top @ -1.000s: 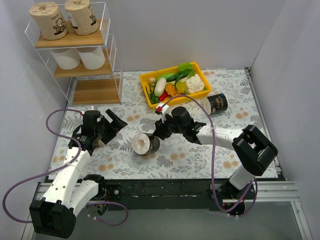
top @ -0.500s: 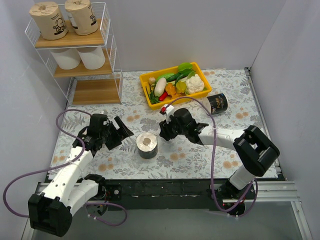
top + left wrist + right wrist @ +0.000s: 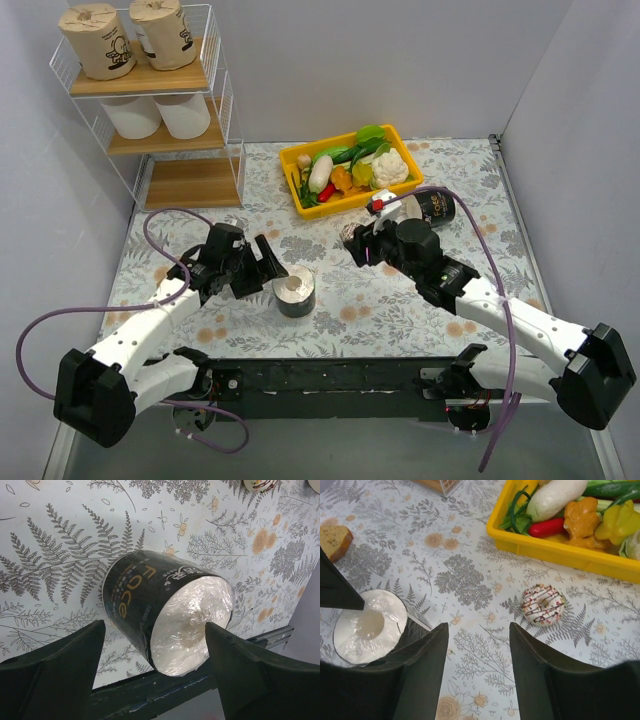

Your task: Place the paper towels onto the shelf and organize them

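Upright near the middle of the counter (image 3: 200, 215): one black-wrapped roll (image 3: 295, 291), white end up. Seen from the left wrist with pale lettering on its side (image 3: 150, 605), and at the lower left edge of the right wrist view (image 3: 370, 625).

Just left of it, left hand (image 3: 272, 262), spread wide, both fingers still left of the roll, one tip reaching over its white end, neither clearly touching it; nothing gripped.

Farther right, right hand (image 3: 355, 240) hanging above the counter, fingers (image 3: 420, 670) well apart and holding nothing, with a small striped doughnut (image 3: 543, 604) on the cloth beyond them.

Behind that, yellow bin (image 3: 345, 190) of vegetables, and lying on its side just beside the bin's right end, a second black roll (image 3: 433, 208).

At the far left corner, the shelf (image 3: 225, 95): tan rolls (image 3: 98, 40) side by side on the top board, white rolls (image 3: 130, 115) side by side on the middle board.
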Motion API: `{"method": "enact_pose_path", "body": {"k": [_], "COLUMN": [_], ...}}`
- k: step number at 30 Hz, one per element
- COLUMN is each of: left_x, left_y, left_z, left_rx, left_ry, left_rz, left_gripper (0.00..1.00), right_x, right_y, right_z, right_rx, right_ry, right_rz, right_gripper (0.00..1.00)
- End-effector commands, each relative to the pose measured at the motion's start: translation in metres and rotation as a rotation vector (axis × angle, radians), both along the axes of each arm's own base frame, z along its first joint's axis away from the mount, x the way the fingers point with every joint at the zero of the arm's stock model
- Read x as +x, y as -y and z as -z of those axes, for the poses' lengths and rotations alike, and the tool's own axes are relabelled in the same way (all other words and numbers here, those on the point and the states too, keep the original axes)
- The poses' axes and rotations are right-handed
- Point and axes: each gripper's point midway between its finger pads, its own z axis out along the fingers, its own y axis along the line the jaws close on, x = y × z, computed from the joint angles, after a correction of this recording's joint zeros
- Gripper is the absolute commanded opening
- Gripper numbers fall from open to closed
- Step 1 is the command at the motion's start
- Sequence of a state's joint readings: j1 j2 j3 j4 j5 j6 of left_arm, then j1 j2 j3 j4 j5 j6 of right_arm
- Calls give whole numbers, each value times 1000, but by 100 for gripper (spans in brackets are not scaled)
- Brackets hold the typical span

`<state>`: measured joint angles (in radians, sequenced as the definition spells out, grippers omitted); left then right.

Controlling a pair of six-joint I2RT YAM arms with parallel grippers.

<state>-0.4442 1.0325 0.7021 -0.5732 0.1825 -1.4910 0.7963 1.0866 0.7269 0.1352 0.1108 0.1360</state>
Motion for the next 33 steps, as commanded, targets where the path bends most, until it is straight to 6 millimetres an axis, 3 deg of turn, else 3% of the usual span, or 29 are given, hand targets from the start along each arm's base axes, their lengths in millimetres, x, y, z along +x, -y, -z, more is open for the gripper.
{"method": "enact_pose_path", "body": {"k": [1,6,14,20,23,24,25,27,32,33], "left_x": [7,0,-3,-9,-7,-4,-1,6,37,51], "left_y": [12,21,14,14,14,14,13,13,-12,-29], "left_z": [-10,-2,1,18,19,14,12,1,-16,-19], "left_rx": [-16,-6,50,95,103,100,108,107,154,145], "left_ry": [29,14,17,-26,-17,-1,10,28,63,67], "left_rz": [11,40,22,34,29,23,12,-3,-106,-148], "left_gripper": [79,73,64,65,54,44,41,36,32,30], "right_x": [-1,-2,-3,-5,-6,-6,-6,-7,-12,-13], "right_y": [17,21,23,24,26,27,27,29,32,33], "right_z": [6,-1,-1,0,-2,-3,-5,-10,-19,-19], "right_rx": [-8,10,17,34,37,40,41,50,69,71], "right_ry": [-6,5,1,-13,-9,-8,-6,0,8,4], "right_rz": [70,84,94,99,106,108,110,111,110,110], "right_gripper": [60,60,60,60,60,60,60,60,60,60]}}
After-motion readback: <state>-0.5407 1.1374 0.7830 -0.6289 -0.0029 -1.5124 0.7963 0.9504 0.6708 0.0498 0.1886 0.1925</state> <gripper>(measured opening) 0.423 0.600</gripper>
